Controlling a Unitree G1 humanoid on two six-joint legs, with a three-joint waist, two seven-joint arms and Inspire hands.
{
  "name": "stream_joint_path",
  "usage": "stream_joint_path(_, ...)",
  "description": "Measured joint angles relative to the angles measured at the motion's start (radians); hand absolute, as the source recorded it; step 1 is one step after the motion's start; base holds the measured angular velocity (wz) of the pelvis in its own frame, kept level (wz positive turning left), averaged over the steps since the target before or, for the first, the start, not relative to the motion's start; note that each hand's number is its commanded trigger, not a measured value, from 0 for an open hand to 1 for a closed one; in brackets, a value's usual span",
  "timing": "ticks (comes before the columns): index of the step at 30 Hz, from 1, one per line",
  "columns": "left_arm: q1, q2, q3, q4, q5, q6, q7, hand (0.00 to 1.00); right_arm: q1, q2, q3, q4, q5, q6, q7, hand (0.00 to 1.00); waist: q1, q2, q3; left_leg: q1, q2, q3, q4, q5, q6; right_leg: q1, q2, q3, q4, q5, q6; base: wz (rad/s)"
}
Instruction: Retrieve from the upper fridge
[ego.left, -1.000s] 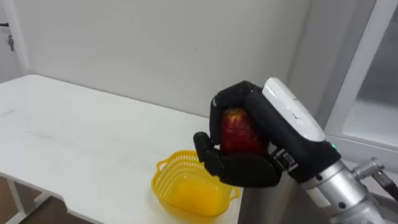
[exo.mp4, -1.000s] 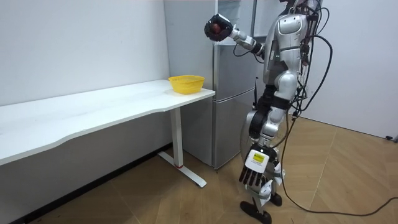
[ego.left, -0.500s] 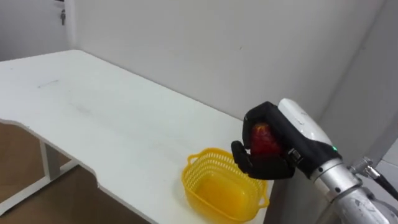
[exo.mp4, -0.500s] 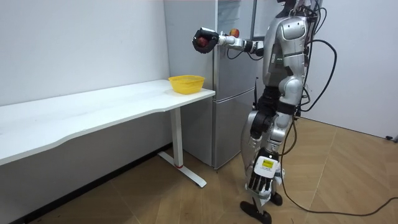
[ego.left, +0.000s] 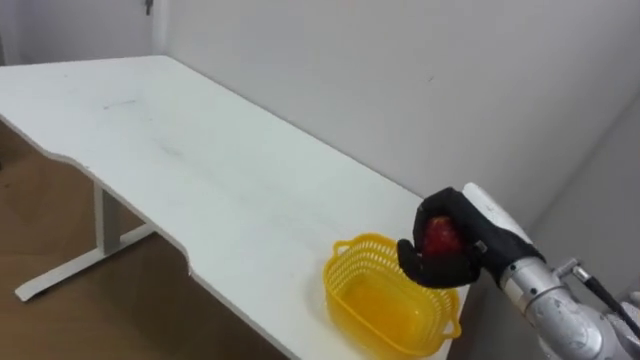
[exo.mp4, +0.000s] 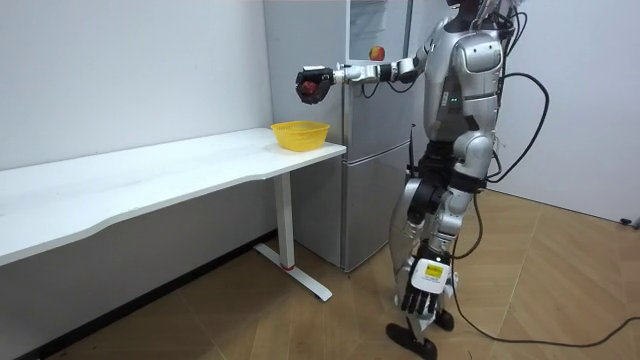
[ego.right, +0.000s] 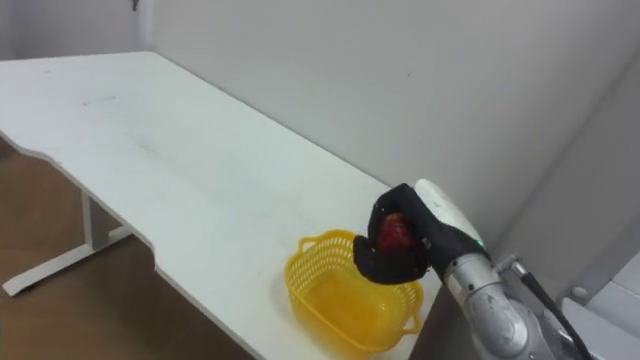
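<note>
**A:** What sits closest to the robot?

**B:** The left hand (exo.mp4: 418, 296) hangs beside the leg, fingers loose, holding nothing. Farther out, the right hand (ego.left: 478, 243) is clenched round the apple (ego.left: 440, 237). It holds the apple in the air, clear above the basket (ego.left: 372, 300). That basket stands at the table's (ego.left: 200, 170) corner beside the fridge (exo.mp4: 375, 150), close to the front edge.

**A:** What could go wrong?

**B:** 3 things, I think. The apple looks to be over the basket's fridge-side rim, not its middle, so letting go there could glance it off the rim. Dropped from this height, it might bounce out. And the basket looks light, so a knock from the fingers could push it off that corner.

**A:** How would these things handle?

**B:** The apple is round, glossy and red, so probably firm but slippery in the grip. The basket is yellow plastic lattice, oval and shallow, with a small loop handle at each end. I would expect it to flex and slide easily. Beyond it the tabletop is white, smooth and flat, with a curved front edge. The wall (ego.left: 400, 60) behind is plain white.
</note>
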Motion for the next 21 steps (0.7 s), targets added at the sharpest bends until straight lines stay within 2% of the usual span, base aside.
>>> stream_joint_path(4,0.003,0.008,-0.031,0.000,0.002,0.006,0.004,0.00,-0.005,0.000,0.006,0.056,0.031,0.008,-0.012,1.00,0.017,0.003,0.0031,-0.030,0.000,-0.001,0.018,0.000,0.000,-0.022,0.000,-0.001,0.002,0.001,0.001,0.05)
stream_joint_path(6,0.003,0.010,-0.048,0.000,0.002,0.017,0.012,0.00,-0.019,0.003,0.009,0.082,0.048,0.012,-0.021,1.00,0.025,0.013,0.0115,-0.043,-0.001,-0.004,0.027,0.000,0.000,-0.027,0.000,-0.012,0.001,0.001,0.002,0.04)
stream_joint_path(9,0.000,0.019,-0.072,0.000,0.002,0.017,0.021,0.00,-0.024,0.004,0.009,0.104,0.067,0.012,-0.043,1.00,0.036,0.015,0.0126,-0.061,0.000,-0.004,0.034,0.000,-0.001,-0.042,0.000,-0.027,0.001,0.001,0.001,0.00)
stream_joint_path(12,-0.005,0.023,-0.091,-0.002,0.002,0.020,0.031,0.00,-0.024,0.004,0.011,0.116,0.090,0.012,-0.062,1.00,0.044,0.023,0.0187,-0.066,0.000,-0.005,0.038,0.000,-0.001,-0.045,0.000,-0.029,0.002,0.001,0.001,0.01)
stream_joint_path(14,-0.007,0.023,-0.104,-0.005,0.002,0.021,0.044,0.00,-0.024,0.004,0.012,0.116,0.092,0.012,-0.072,1.00,0.047,0.024,0.0186,-0.074,0.000,-0.006,0.041,0.000,-0.001,-0.050,0.000,-0.032,0.002,0.002,0.001,0.02)
stream_joint_path(15,-0.011,0.023,-0.107,-0.008,0.002,0.021,0.045,0.00,-0.024,0.004,0.013,0.117,0.089,0.012,-0.082,1.00,0.047,0.023,0.0153,-0.081,0.000,-0.007,0.046,0.000,-0.001,-0.055,0.000,-0.037,0.002,0.002,0.000,0.05)
stream_joint_path(17,-0.015,0.023,-0.107,-0.017,0.002,0.021,0.045,0.00,-0.024,0.004,0.019,0.118,0.087,0.012,-0.093,0.71,0.048,0.027,0.0172,-0.081,0.000,-0.004,0.048,0.000,-0.001,-0.056,0.000,-0.037,0.003,0.002,0.000,0.02)
stream_joint_path(18,-0.016,0.023,-0.107,-0.024,0.002,0.020,0.046,0.00,-0.026,0.004,0.024,0.118,0.087,0.011,-0.096,0.06,0.049,0.030,0.0183,-0.082,0.000,-0.003,0.048,0.000,-0.001,-0.057,-0.001,-0.037,0.003,0.002,0.000,0.00)
stream_joint_path(19,-0.016,0.024,-0.107,-0.025,0.002,0.020,0.046,0.00,-0.028,0.004,0.029,0.118,0.087,0.011,-0.099,0.00,0.049,0.031,0.0185,-0.082,0.000,-0.003,0.048,0.000,-0.001,-0.057,-0.001,-0.037,0.003,0.002,0.000,-0.03)
stream_joint_path(21,-0.016,0.027,-0.107,-0.030,0.003,0.019,0.059,0.00,-0.028,0.003,0.039,0.118,0.087,0.009,-0.108,0.00,0.048,0.030,0.0178,-0.081,-0.001,-0.003,0.044,0.000,-0.001,-0.057,-0.001,-0.044,0.003,0.002,0.000,0.00)
